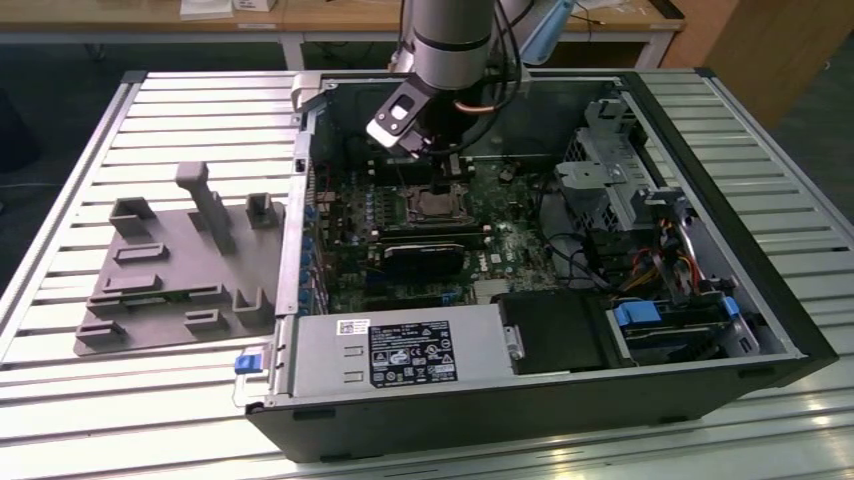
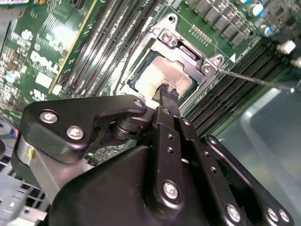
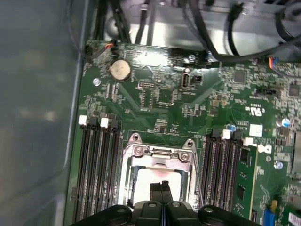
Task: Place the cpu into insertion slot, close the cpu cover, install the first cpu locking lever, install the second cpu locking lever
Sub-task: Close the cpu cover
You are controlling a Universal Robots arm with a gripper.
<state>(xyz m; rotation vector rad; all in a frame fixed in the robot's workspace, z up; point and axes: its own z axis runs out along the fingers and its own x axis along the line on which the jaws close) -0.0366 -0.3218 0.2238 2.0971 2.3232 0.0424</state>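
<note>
Hand [image 3: 162, 184] pinched closed, empty, just above the cpu [image 3: 141, 183] under the cpu cover [image 3: 157, 151]

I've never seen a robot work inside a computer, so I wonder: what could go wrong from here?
The gripper sits close over the cpu, framed by the cpu cover; pushing too hard or off-centre might scratch or shift the chip. A thin lever sticks out over the memory slots; if the gripper slips off it, it might scrape the board.
</note>
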